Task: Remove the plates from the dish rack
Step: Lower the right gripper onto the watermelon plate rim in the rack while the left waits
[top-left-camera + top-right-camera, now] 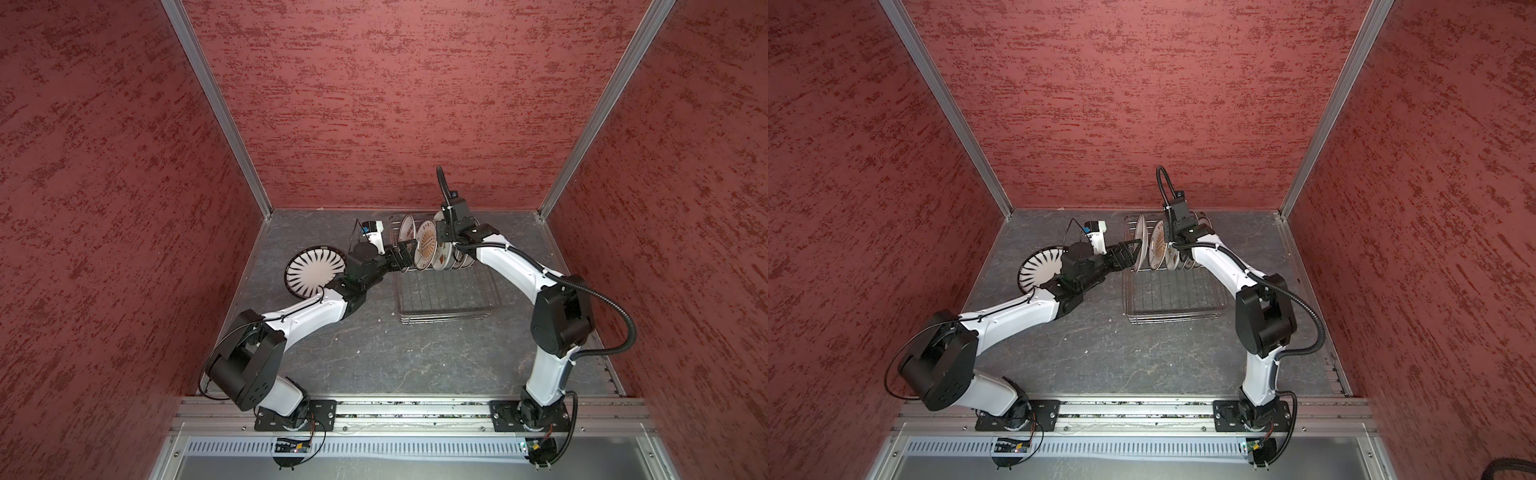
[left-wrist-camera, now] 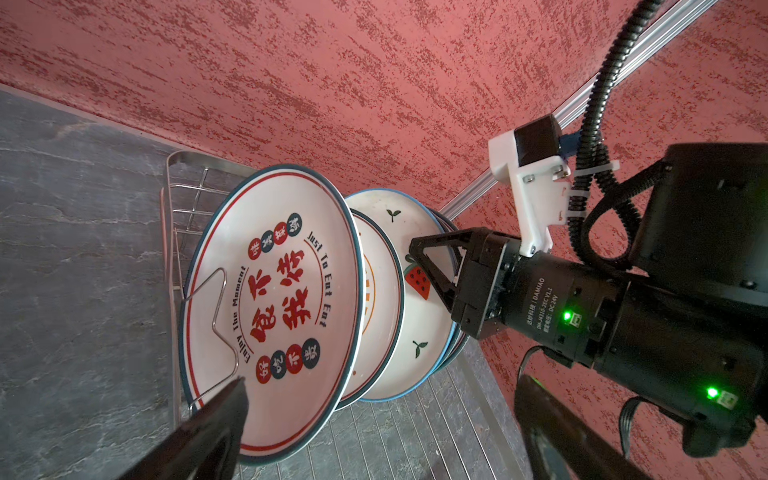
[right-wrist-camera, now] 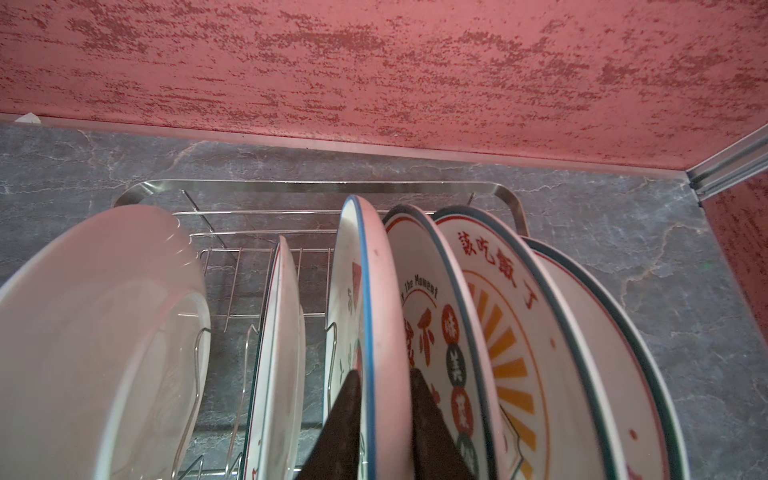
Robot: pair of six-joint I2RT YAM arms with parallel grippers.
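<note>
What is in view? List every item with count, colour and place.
table: one, grey, underneath everything.
walls: three, mottled red, around the table.
dish rack: one, silver wire, mid-table.
striped plate: one, white with black radial stripes, flat on the table left of the dish rack.
watermelon plate: one, white, blue-rimmed, upright in the dish rack.
other racked plates: five, white, dark-rimmed, upright at the dish rack's far end.
left end effector: one, black, open, beside the leftmost racked plate.
right end effector: one, black, part open, around the watermelon plate's rim.

Robot test cell in lab. Bench boxed in by red textured panels held in aluminium posts. Left arm, right arm bolted to rail; circuit boards left exposed.
</note>
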